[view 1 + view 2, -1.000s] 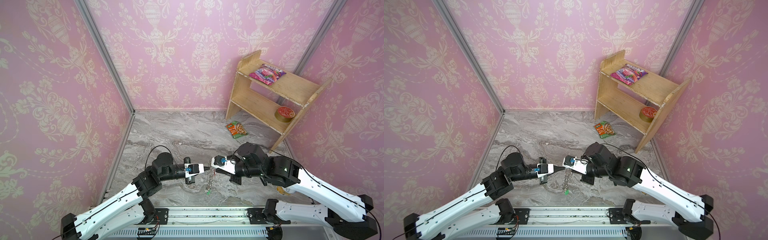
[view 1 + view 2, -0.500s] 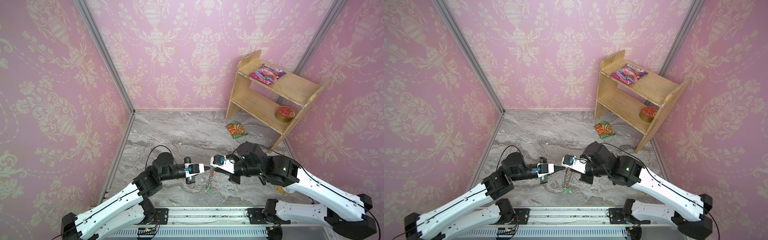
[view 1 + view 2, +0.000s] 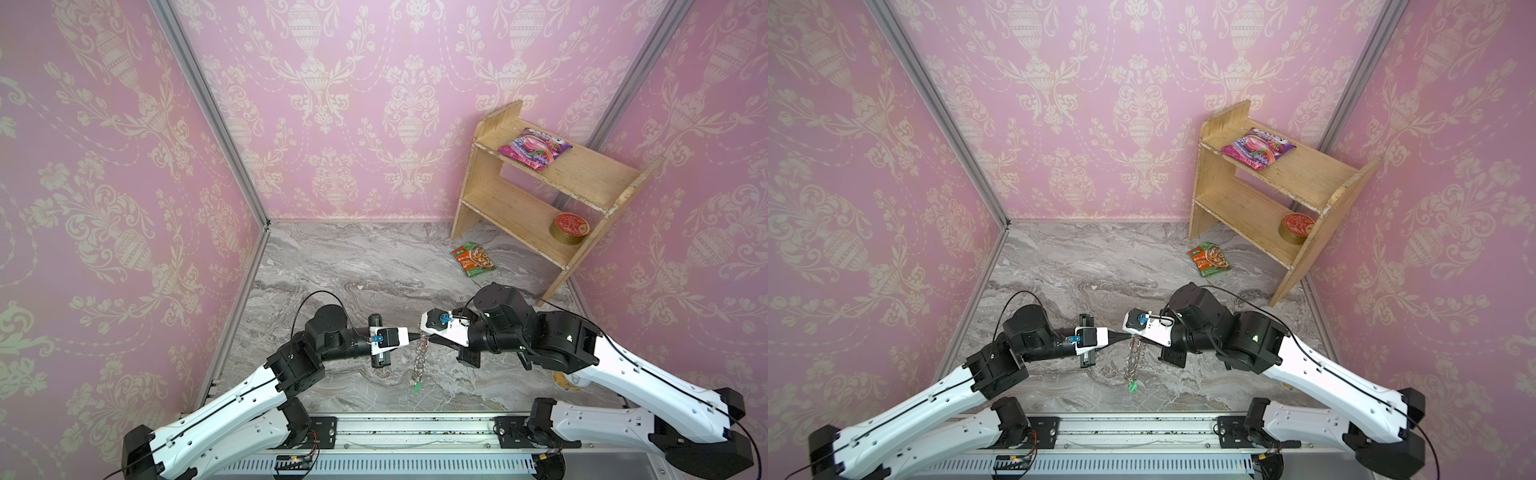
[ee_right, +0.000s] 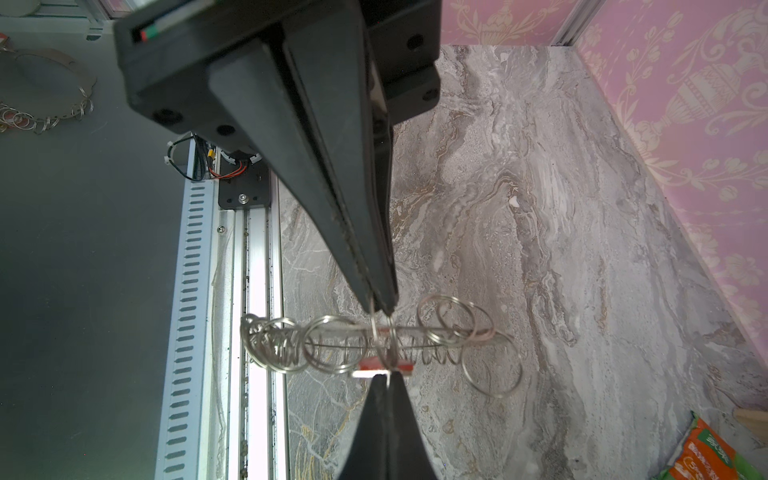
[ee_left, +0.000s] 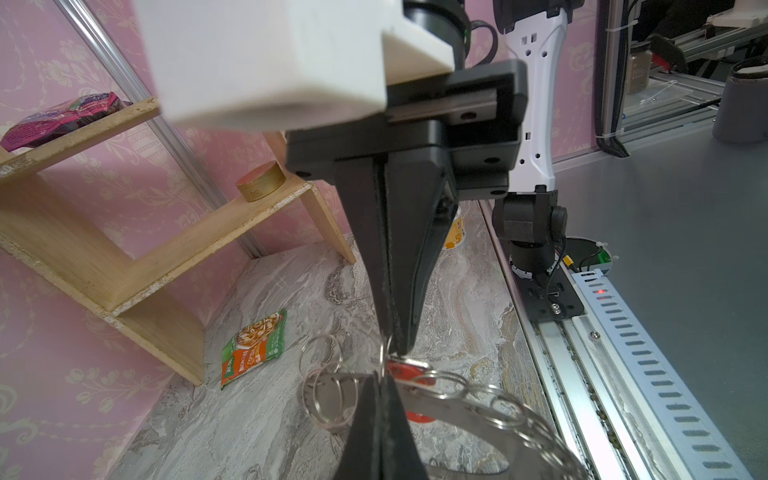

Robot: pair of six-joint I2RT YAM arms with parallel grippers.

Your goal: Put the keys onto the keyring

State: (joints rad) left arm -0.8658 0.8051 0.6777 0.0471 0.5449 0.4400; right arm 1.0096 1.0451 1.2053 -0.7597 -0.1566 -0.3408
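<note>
Both grippers meet tip to tip above the marble floor, and the keyring (image 3: 419, 358) hangs edge-on below that point in both top views (image 3: 1133, 357). A key's green tag (image 3: 417, 387) dangles at its lowest end. My left gripper (image 5: 382, 376) is shut on one of the keyring's (image 5: 457, 415) small wire loops. My right gripper (image 4: 386, 376) is shut right at the red-tagged key (image 4: 374, 365), against the ring's rim (image 4: 332, 332). The red tag (image 5: 405, 369) sits just under the right gripper's tip in the left wrist view. The key blades themselves are mostly hidden.
A wooden shelf (image 3: 540, 199) stands at the back right with a pink packet (image 3: 534, 148) and a red tin (image 3: 568, 227). An orange-green food packet (image 3: 473, 259) lies on the floor. A yellow cup (image 3: 567, 380) sits under the right arm. The metal rail (image 3: 415, 428) runs along the front.
</note>
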